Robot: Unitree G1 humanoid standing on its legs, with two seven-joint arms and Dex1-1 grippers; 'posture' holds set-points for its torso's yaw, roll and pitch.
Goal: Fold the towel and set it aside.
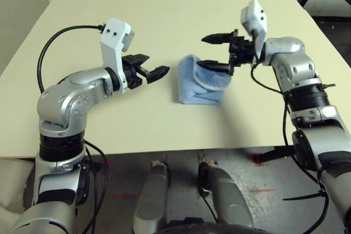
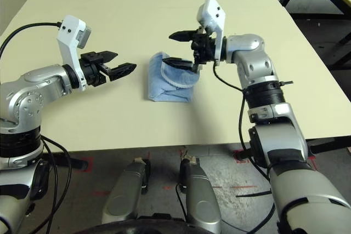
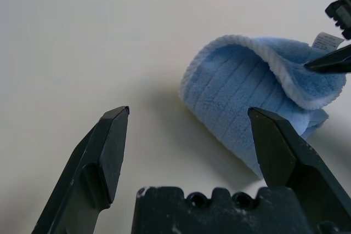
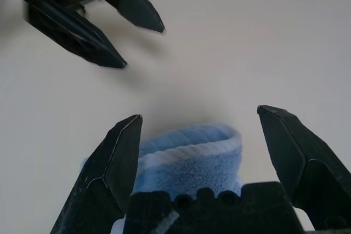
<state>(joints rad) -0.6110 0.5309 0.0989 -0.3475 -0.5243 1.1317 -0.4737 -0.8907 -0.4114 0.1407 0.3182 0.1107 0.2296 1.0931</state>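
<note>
Left arm: bent at the elbow over the left part of the table [image 1: 164, 4], silver forearm angled in toward the middle, wrist roughly level

Left gripper [image 1: 155, 69]: fingers spread apart with nothing between them; the tips point at the towel [image 1: 200, 80] and stop a little short of its left fold, touching nothing

Right arm: comes in from the right side, elbow raised, forearm turned back toward the centre so the wrist faces the left arm

Right gripper [image 2: 179, 49]: fingers wide apart, one above the other; the upper finger hangs in the air clear of the cloth, the lower finger lies at the towel's raised upper flap; whether it presses on the cloth or only sits just over it, I cannot tell; nothing is pinched

Towel: light-blue terry with a pale edging, lying on the table between the two grippers, nearer the right one; it is doubled over into a loose roll, the rounded fold facing the left gripper, the top layer curling up with its pale border showing; a small white label [image 3: 327, 40] shows at the far edge beside the right gripper's lower finger

Table: pale cream top, bare around the towel
</note>
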